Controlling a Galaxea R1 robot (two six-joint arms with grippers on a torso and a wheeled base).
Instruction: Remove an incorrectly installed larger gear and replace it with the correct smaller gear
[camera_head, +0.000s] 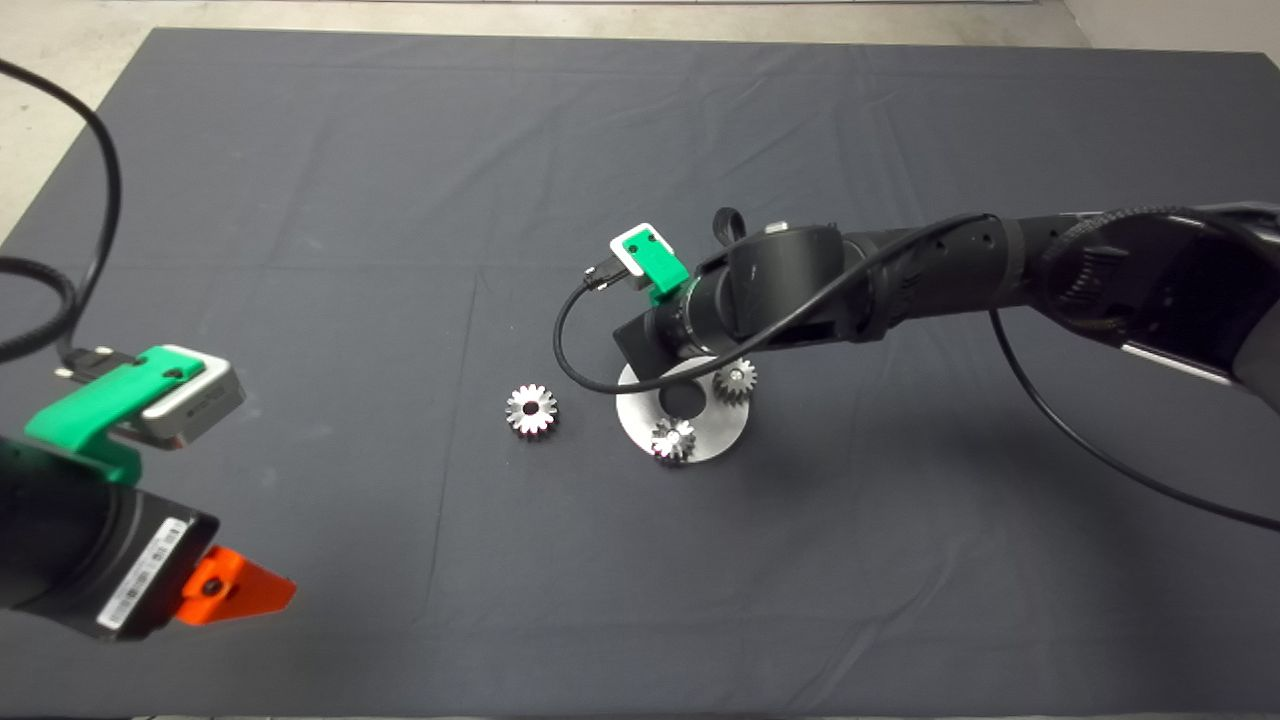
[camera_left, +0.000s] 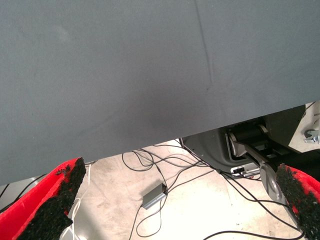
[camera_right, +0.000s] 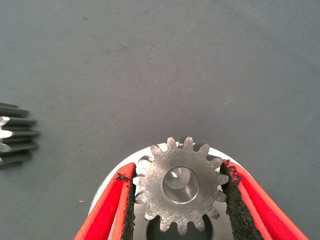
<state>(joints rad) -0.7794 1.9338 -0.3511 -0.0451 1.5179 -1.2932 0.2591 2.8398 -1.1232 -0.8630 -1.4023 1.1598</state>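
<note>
Right gripper (camera_right: 177, 200) clasping smaller gear (camera_right: 180, 186), no legible markings

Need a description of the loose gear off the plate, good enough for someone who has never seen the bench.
Find the round silver plate near the middle of the dark mat, partly under the right arm. The larger gear lies flat on bare cloth just left of that plate in the head view. It alone is off the plate, with a bright face and dark centre hole; the nearest small gear sits on the plate.

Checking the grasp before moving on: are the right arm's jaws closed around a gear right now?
Yes, in the right wrist view both black pads press the teeth of a silver gear held above the round metal plate.
</note>
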